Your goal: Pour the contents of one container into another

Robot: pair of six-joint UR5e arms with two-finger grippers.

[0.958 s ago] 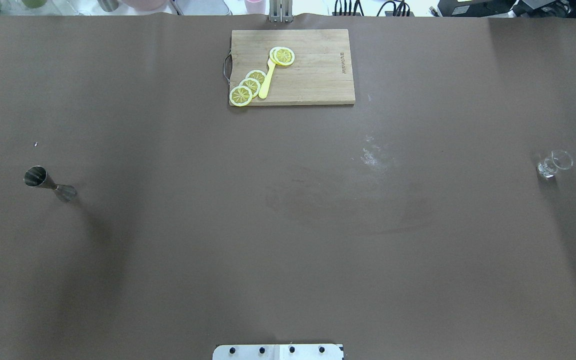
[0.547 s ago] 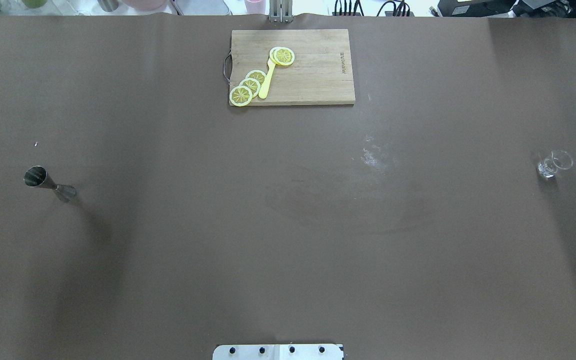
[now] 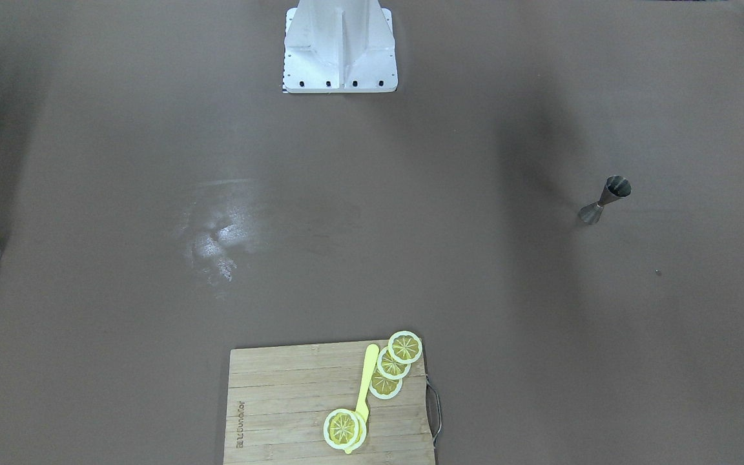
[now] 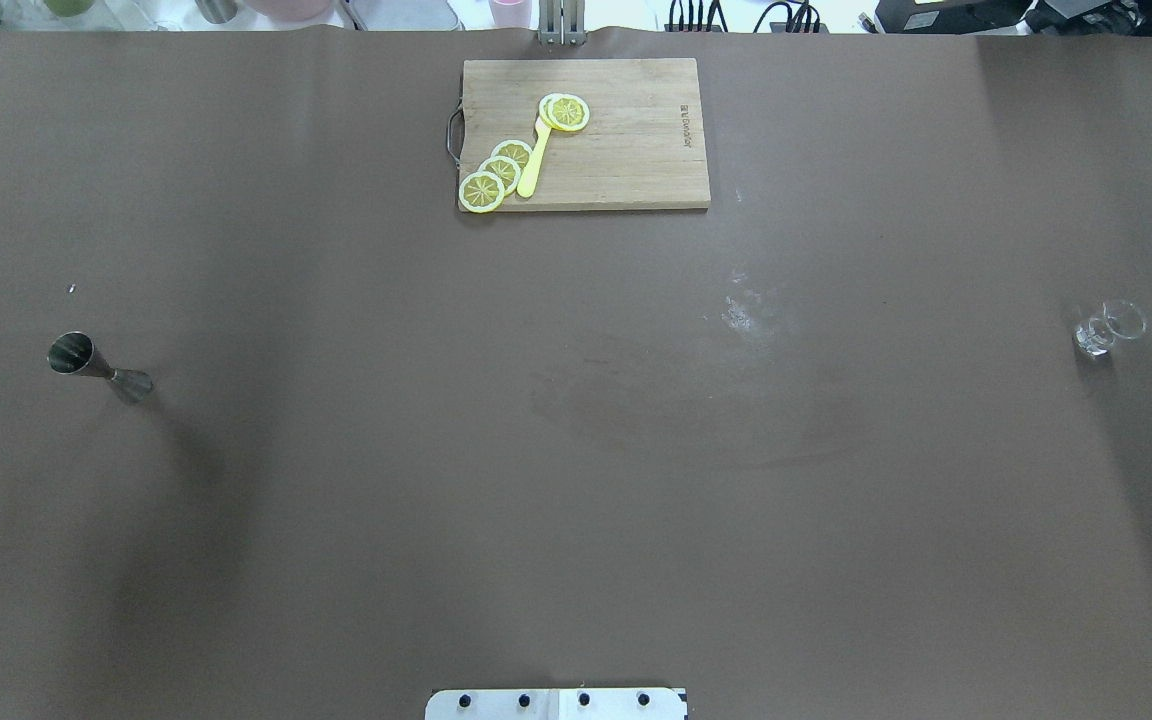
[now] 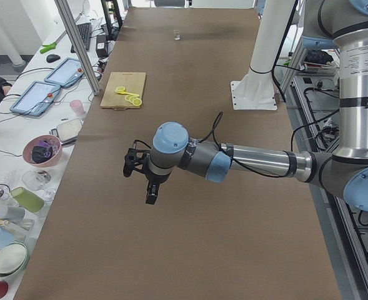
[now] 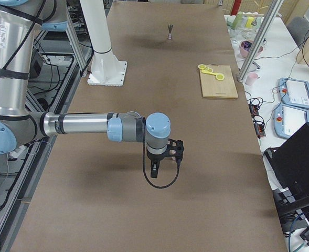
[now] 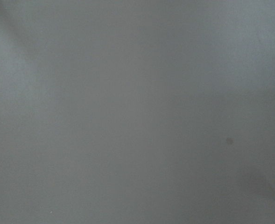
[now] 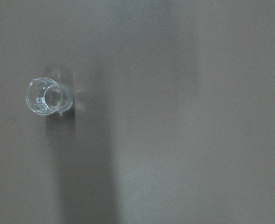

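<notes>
The left gripper hangs above the brown table, fingers pointing down. It shows only from the side, so I cannot tell how wide it stands. Its wrist camera sees nothing but bare cloth. The right gripper hangs the same way at the other end, and its opening cannot be told either.

Below the right gripper, off to one side in its wrist view, the glass stands upright on the cloth, touched by nothing.

The jigger stands upright at the left gripper's end, well apart from the right gripper and the glass.

Away from both grippers, midway between them at the table's outer edge, lies the board with lemon slices and a yellow fork. A brand mark is printed near the board's short edge, probably a maker's name, too small to read.
</notes>
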